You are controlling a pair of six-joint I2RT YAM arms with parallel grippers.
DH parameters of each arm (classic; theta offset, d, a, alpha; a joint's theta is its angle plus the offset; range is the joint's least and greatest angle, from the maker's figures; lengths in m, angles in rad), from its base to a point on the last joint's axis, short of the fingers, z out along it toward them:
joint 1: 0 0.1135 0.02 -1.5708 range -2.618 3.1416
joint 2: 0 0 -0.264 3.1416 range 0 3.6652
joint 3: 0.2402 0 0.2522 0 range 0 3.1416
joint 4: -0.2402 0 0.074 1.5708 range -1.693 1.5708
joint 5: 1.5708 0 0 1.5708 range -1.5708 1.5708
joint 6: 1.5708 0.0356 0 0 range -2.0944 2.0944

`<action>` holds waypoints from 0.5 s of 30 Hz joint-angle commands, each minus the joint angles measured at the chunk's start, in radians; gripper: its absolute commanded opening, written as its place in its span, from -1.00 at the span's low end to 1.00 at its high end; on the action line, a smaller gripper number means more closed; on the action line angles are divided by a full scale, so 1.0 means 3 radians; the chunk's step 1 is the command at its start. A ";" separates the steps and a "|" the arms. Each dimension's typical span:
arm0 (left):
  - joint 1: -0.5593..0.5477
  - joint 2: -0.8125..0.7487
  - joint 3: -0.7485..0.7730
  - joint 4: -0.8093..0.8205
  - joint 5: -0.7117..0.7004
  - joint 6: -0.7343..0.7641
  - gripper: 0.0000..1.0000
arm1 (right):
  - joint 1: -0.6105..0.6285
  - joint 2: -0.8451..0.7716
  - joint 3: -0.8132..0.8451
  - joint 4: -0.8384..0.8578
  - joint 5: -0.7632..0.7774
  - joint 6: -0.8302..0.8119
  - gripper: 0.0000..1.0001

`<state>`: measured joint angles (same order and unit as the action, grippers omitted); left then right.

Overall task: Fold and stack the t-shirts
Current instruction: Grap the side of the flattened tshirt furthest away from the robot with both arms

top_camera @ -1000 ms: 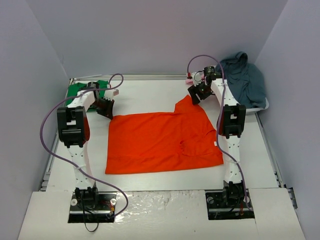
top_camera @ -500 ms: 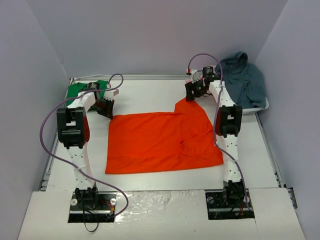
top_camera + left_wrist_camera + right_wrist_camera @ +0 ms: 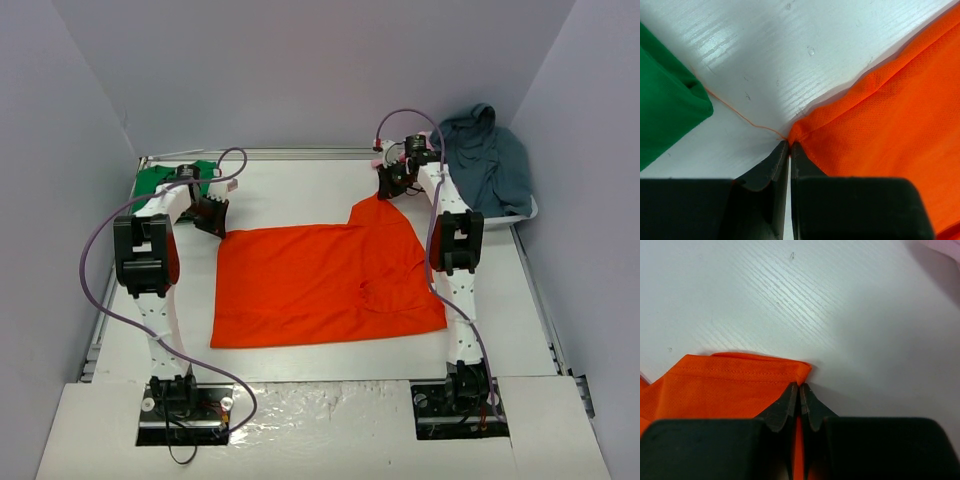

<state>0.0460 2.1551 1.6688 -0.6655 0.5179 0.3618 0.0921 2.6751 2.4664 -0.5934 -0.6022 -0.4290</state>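
The orange t-shirt (image 3: 320, 285) lies flat on the white tabletop (image 3: 300, 190), its near hem straight and a small pucker towards its right side. At its far-left corner the left fingers (image 3: 789, 145) are pressed together on the cloth edge, as they were a second ago. The change is at the far-right sleeve tip: the right fingers (image 3: 800, 387), apart and just above that tip a second ago, have come down and shut on its hemmed corner. With both far corners pinched, the shirt looks ready to be lifted and folded towards its near hem.

The orange cloth is a fine dimpled knit with a stitched hem; a loose orange thread (image 3: 740, 116) trails from its left corner. Beyond that corner sits the green t-shirt (image 3: 165, 180), smooth and already folded. Beyond the right sleeve a grey-blue cloth (image 3: 490, 160) is heaped, crumpled.
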 commanded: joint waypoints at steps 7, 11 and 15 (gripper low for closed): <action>-0.0020 -0.0316 0.0164 -0.0098 -0.0013 -0.0004 -0.95 | 0.0015 -0.0520 -0.0219 0.0014 0.0069 0.0014 -1.00; -0.0030 -0.0475 0.0134 -0.0093 0.0007 -0.0004 -0.95 | 0.0025 -0.0725 -0.0377 0.0014 0.0079 0.0008 -1.00; -0.0025 -0.0664 0.0057 -0.0088 0.0028 0.0001 -0.95 | 0.0036 -0.0929 -0.0510 0.0009 0.0095 0.0003 -1.00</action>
<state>0.0456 2.0712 1.6703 -0.6762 0.5152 0.3622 0.0933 2.5156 2.3325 -0.5842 -0.5800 -0.4267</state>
